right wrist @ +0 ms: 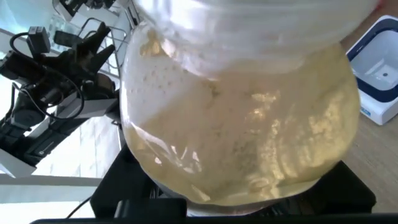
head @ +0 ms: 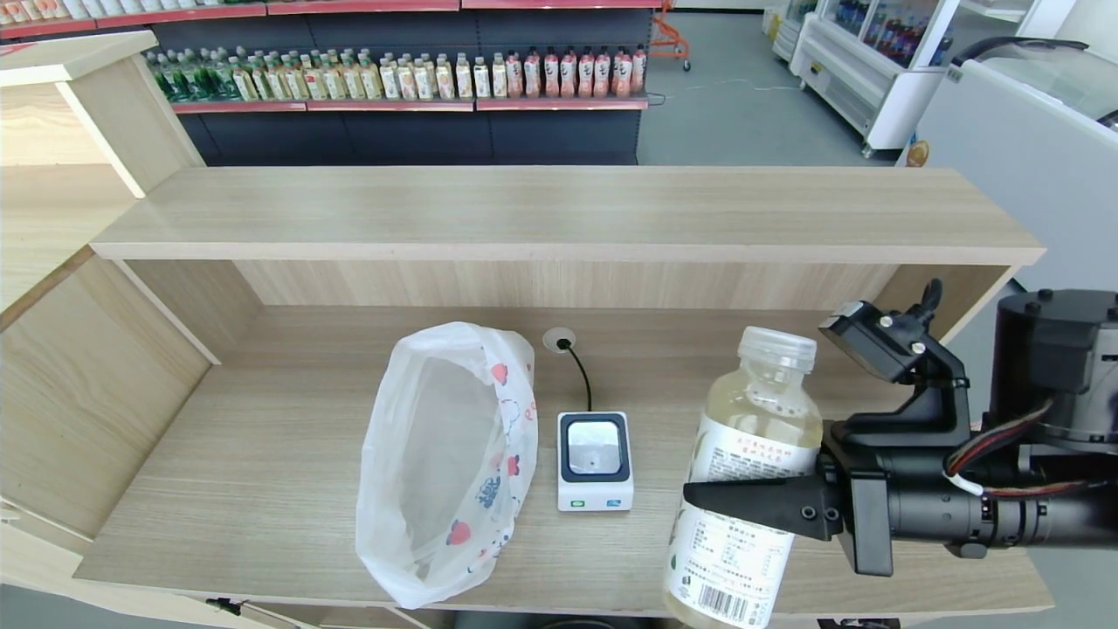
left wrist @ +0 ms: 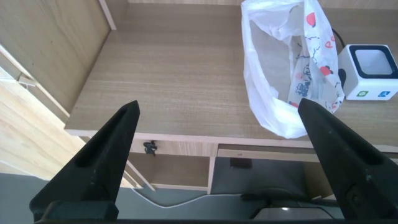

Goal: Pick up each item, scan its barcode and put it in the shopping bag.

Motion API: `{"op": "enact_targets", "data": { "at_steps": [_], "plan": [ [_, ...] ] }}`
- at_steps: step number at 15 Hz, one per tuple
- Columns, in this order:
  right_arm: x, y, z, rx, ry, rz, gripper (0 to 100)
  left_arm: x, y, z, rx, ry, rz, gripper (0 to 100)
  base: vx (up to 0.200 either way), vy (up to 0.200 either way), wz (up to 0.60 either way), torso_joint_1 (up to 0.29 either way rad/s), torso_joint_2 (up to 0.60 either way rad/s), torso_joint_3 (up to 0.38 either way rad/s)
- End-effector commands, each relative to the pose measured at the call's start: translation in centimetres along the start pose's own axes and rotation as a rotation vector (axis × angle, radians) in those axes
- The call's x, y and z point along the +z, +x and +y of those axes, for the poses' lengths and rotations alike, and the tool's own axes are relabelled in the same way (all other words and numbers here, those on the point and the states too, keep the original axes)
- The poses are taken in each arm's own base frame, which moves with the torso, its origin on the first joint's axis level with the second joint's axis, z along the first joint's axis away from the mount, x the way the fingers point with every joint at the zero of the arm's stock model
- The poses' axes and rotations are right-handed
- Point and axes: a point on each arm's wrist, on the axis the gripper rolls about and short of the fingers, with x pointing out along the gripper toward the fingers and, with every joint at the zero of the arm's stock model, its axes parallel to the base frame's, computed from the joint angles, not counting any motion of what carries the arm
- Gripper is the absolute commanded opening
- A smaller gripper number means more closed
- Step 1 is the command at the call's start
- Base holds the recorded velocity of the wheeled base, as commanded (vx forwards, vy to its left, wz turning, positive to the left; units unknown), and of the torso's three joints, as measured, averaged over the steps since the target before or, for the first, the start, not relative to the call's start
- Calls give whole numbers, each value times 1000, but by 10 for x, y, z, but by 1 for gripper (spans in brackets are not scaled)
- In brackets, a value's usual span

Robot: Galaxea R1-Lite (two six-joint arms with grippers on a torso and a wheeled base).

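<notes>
While the right gripper (head: 751,505) has its jaws pinching the bottle (head: 764,411) around the middle of the label, the bottle hangs upright over the near right part of the counter (head: 262,472), just right of the scanner (head: 595,459). Look at that barcode (head: 723,601): it sits low on the label and faces out toward the robot, not down at the scanner's window, which looks straight up. So the first danger is a missed read; the bottle would need tipping and turning to bring the code over the glass, and I'd judge a sloppy angle gives no read at all.

Second worry: the bottle is round, smooth and full of pale liquid, held at one band only. Tip it over and the weight could make it twist or slide in the pinch.

Third, the route. The scanner stands between the bottle and the shopping bag (head: 445,454), so a low carry could knock the scanner or snag its cable (head: 579,371). And that bag is thin and floppy, mouth gaping, its near end right at the counter's front edge. The left gripper (left wrist: 214,109) hovers with fingers spread wide in front of the counter, holding nothing, so the bag has no support. A bottle catching the rim could fold the mouth shut or shove the bag off the front
</notes>
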Motion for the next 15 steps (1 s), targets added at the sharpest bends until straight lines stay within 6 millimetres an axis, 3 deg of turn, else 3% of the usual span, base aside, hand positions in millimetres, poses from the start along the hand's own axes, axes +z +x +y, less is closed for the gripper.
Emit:
{"op": "enact_targets", "data": {
  "at_steps": [1, 15],
  "plan": [
    [-1, 1, 1, 3, 1, 4, 0, 0, 0, 0, 0, -1, 0, 100, 0, 0, 0, 0, 0, 0],
    [0, -6, 4, -8, -7, -13, 0, 0, 0, 0, 0, -1, 0, 100, 0, 0, 0, 0, 0, 0]
  ]
}}
